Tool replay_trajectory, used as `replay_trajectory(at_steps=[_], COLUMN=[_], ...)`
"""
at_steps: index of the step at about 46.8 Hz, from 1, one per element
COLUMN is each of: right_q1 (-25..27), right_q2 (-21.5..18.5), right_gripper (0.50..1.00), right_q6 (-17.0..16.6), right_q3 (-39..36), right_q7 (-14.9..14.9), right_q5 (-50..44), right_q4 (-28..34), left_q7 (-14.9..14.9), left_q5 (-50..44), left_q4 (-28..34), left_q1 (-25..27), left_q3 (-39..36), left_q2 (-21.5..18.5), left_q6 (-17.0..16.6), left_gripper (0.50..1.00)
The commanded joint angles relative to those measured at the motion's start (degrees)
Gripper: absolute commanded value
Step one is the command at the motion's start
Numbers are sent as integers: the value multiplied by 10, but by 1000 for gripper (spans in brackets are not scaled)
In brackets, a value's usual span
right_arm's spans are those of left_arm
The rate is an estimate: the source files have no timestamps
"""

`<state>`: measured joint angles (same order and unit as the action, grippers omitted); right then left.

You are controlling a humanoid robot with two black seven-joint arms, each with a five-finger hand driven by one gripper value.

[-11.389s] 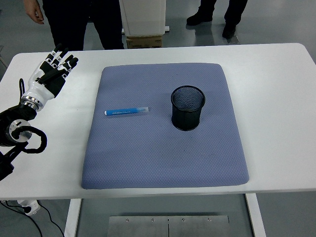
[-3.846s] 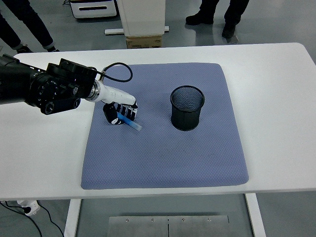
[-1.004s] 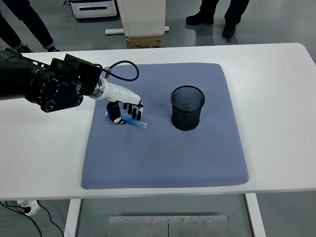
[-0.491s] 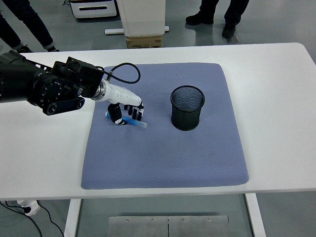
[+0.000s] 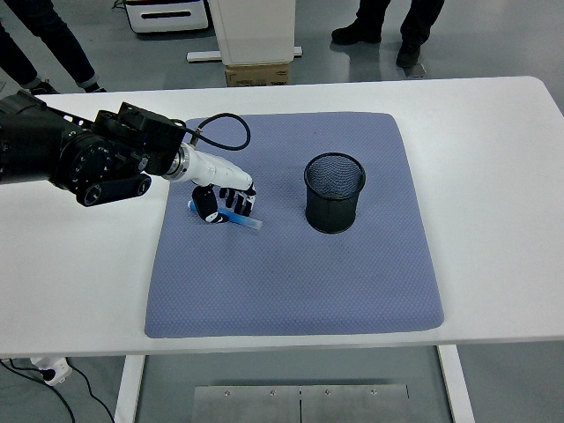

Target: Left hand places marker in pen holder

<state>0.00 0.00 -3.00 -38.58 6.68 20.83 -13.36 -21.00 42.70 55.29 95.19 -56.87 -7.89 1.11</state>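
The left robot hand [image 5: 220, 201] grasps the blue marker [image 5: 240, 218], which should be lifted clear, tipped upright and carried toward three o'clock over the pen holder [image 5: 335, 193].

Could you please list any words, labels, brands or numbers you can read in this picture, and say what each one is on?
No text can be read in the head view.
Blue marker, held in the left robot hand: any print on the barrel is too small and blurred to read.
Black mesh pen holder: no label visible.
Blue-grey mat and white table: no markings visible.
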Motion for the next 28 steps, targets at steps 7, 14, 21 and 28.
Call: replay_trajectory(at_steps=[7,14,21,28], right_q1=[0,0,0,0], right_q2=[0,0,0,0], right_gripper=[1000,1000,1000,1000], right_q6=[-1,-1,0,0], right_q3=[0,0,0,0], right_q7=[0,0,0,0], right_q5=[0,0,0,0], right_q4=[0,0,0,0], left_q7=[-1,-1,-2,-3], left_q5=[0,-1,-1,-2], left_q4=[-1,-1,-2,-4], left_q1=[1,3,5,8], left_q3=[-1,-1,-1,0], left_q2=[-1,-2,-3,-5], left_q6=[3,5,6,6], left_gripper=[505,500,500,500])
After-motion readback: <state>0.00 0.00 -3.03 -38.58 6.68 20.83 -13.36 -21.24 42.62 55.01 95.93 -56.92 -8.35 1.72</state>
